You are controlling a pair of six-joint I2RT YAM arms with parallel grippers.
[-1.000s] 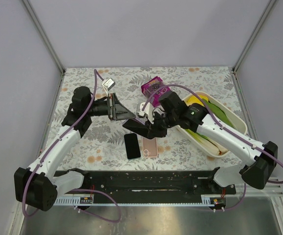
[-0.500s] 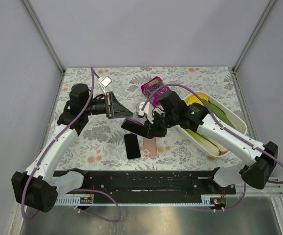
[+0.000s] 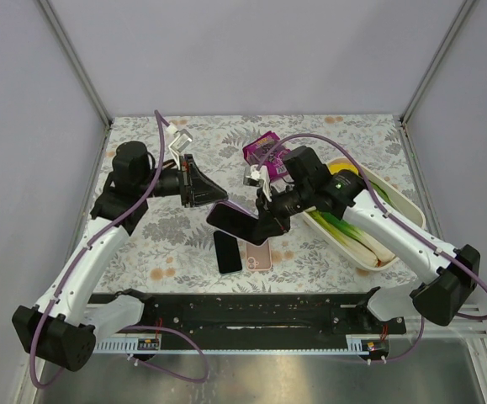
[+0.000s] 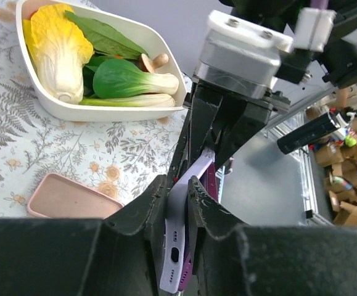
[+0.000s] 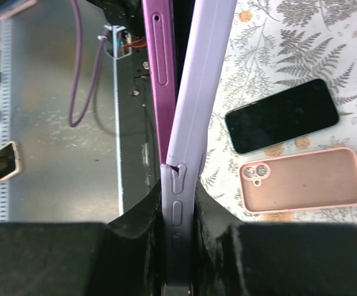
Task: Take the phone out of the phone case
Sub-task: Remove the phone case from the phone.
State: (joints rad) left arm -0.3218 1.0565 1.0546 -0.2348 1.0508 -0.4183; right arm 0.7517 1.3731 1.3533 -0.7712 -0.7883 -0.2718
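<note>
Phone (image 3: 233, 220), a dark slab seen from above, is held off the table (image 3: 184, 240) between both arms, roughly at its middle. The left gripper (image 3: 223, 202) meets it from the left and the right gripper (image 3: 258, 225) from the right. The table wears a pale cloth printed with leaves and flowers. On it, below the held phone, lie a black handset (image 3: 227, 251) and a pink case (image 3: 258, 252) side by side. A purple box (image 3: 264, 146) stands farther back, and a white tray (image 3: 359, 259) of vegetables sits to the right. Plain grey walls (image 3: 251, 50) in metal framing close in three sides, and a black rail (image 3: 251, 313) runs along the near edge.

From the left wrist, the left gripper's jaws are pinched together on the bottom edge of the lilac phone case (image 4: 177, 246), its port cut-outs showing. The right gripper grips the far end. Beyond the table edge there is grey floor with cardboard boxes and clutter.

From the right wrist, the right gripper's jaws are clamped on the lilac case's side edge near its buttons. The magenta phone stands just beside the case, with a narrow gap between them toward the far end. Left of the cloth there are a metal surface and a purple cable (image 5: 79, 68).
</note>
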